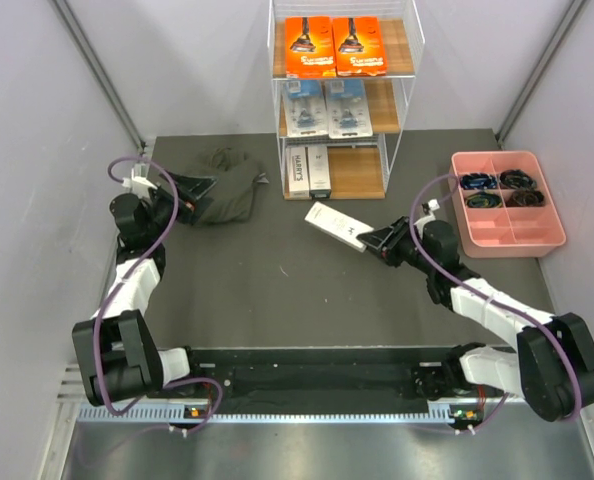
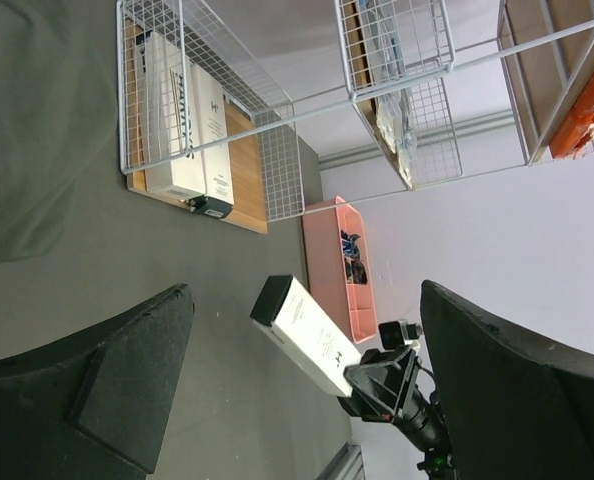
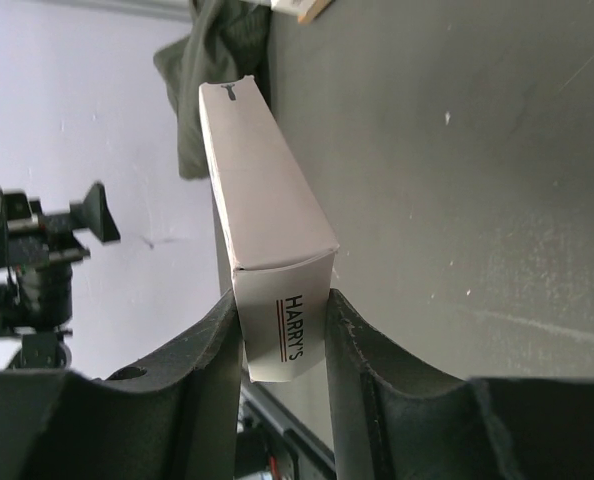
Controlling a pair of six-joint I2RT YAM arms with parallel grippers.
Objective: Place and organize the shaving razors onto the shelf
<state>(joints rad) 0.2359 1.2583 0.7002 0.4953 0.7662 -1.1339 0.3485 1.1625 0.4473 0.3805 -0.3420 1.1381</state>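
Note:
My right gripper is shut on one end of a slim white razor box, held above the dark mat in front of the shelf. In the right wrist view the box sits between both fingers, "HARRY'S" printed on its end. The shelf holds two orange boxes on the top tier, two blue-and-clear blister packs on the middle tier, and two white boxes on the bottom tier's left. My left gripper is open and empty at the far left; its view shows the held box.
A dark green cloth lies beside the left gripper, left of the shelf. A pink compartmented tray with dark items stands at the right. Grey walls close in both sides. The right part of the bottom tier is bare wood.

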